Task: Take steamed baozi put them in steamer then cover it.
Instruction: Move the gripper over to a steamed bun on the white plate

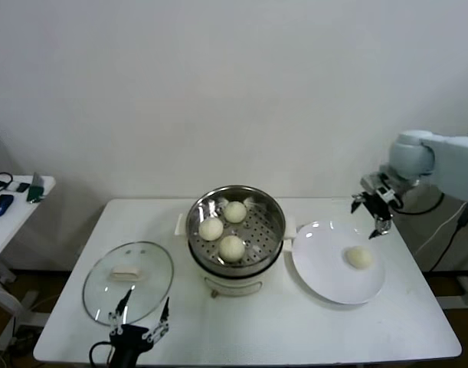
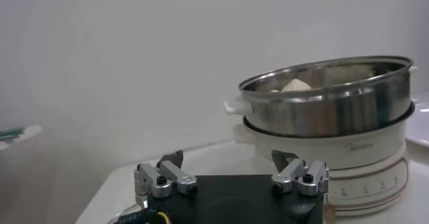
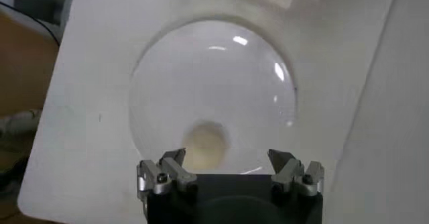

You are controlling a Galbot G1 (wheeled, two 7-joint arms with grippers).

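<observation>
- Three buns (image 1: 231, 247) were seen inside the steamer (image 1: 235, 264); a fourth (image 1: 359, 257) lay on the plate (image 1: 325, 284) right of it.
- The lid (image 1: 128, 281) was left of the steamer.
- The right gripper (image 1: 375, 213), jaws released, was held above the plate.
- The left gripper (image 1: 140, 314), jaws released, was parked near the lid.

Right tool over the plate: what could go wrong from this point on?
1. The last bun sits on a smooth plate; the open right tool, hovering apart from it, could nudge it away instead of gripping it.
2. Three buns already fill much of the steamer, so the fourth may land on one.
3. The lid lies flat near the table edge beside the open left tool; a clumsy grasp could push it off.
</observation>
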